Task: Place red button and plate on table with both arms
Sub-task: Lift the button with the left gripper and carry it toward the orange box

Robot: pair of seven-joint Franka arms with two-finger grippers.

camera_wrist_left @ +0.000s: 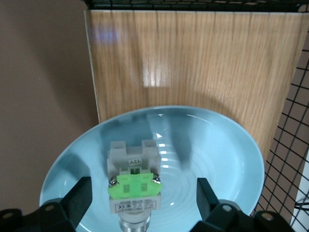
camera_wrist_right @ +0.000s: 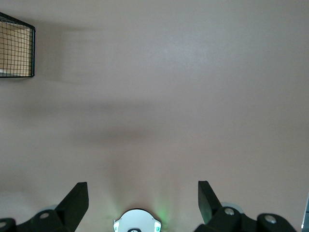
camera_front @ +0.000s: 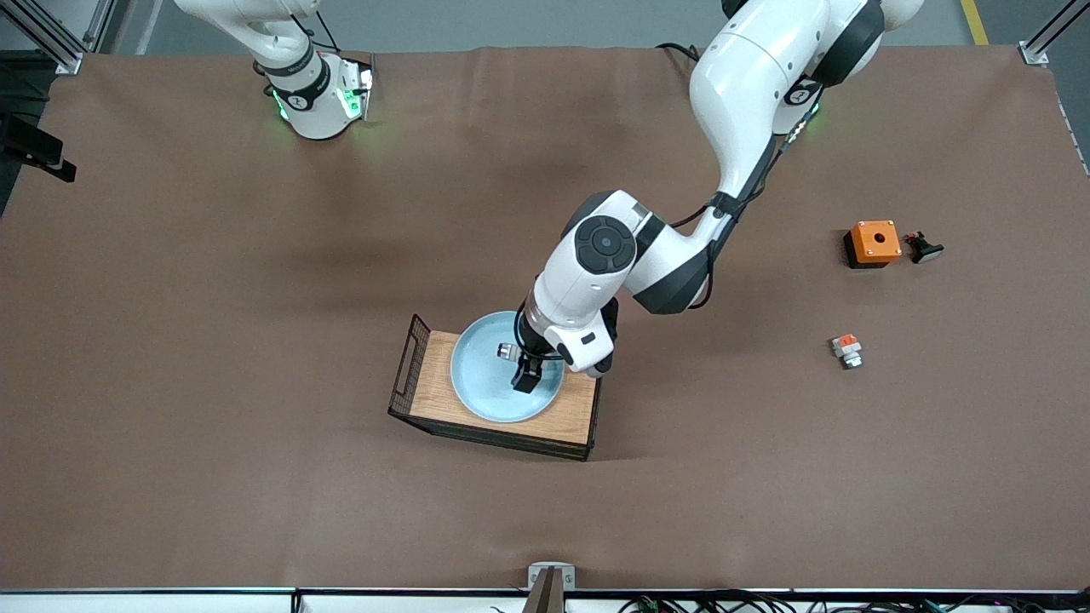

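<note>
The pale blue plate [camera_front: 482, 387] [camera_wrist_left: 219, 157] lies on the small wood-topped wire rack [camera_front: 437, 375] [camera_wrist_left: 193, 58], which stands on the brown table [camera_front: 213, 340]. The red button [camera_front: 508, 350] [camera_wrist_left: 133, 186] lies on the plate with its green block up. My left gripper [camera_front: 521, 368] [camera_wrist_left: 143, 189] is down over the plate. It is open, one finger on each side of the button with a gap at both. My right gripper [camera_wrist_right: 142, 191] hangs open and empty high over bare table near its own base, where that arm waits.
Toward the left arm's end of the table stand an orange square box [camera_front: 873, 243] and a small black piece [camera_front: 924, 249] beside it. Nearer the front camera lies a small piece with an orange-red block [camera_front: 846, 350]. A corner of the rack [camera_wrist_right: 17, 46] shows in the right wrist view.
</note>
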